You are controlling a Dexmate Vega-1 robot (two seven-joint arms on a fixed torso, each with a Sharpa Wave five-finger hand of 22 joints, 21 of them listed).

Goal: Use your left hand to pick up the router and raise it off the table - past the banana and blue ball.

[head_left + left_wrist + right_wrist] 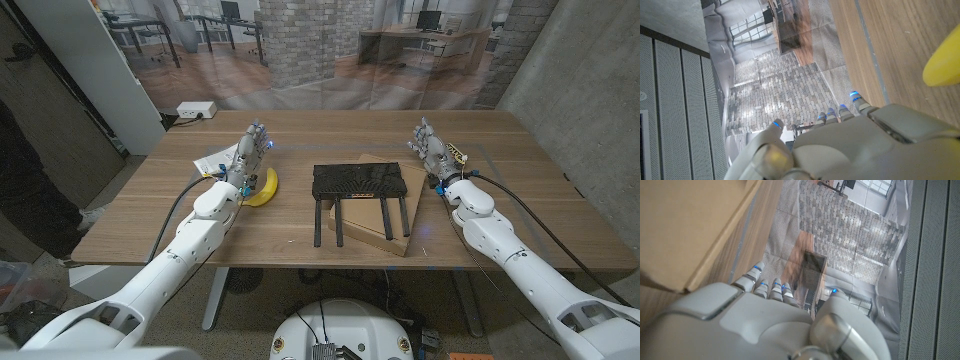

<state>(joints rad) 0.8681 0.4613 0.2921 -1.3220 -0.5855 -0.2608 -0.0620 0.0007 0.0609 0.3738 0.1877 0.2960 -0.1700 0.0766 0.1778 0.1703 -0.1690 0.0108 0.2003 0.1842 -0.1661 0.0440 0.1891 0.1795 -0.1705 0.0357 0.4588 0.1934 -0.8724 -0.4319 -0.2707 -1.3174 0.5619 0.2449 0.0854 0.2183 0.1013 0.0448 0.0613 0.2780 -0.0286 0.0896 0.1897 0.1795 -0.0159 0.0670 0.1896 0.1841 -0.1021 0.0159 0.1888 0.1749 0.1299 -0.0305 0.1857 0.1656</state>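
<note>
the router [359,182] is lying mid-table on a cardboard box [412,226], antennas pointing toward the robot. the left hand [249,152] is waiting beside the banana [265,187], fingers spread and holding nothing; the right hand [430,147] is doing likewise.

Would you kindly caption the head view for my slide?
Black router on cardboard sheet, centred between both open hands, left by the yellow banana, right.

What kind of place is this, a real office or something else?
Probably a lab or test room set up for robot trials, not a real office. The office scene behind the table is a printed backdrop with creases, hung beside a bare concrete wall. A router lies staged on the table.
</note>
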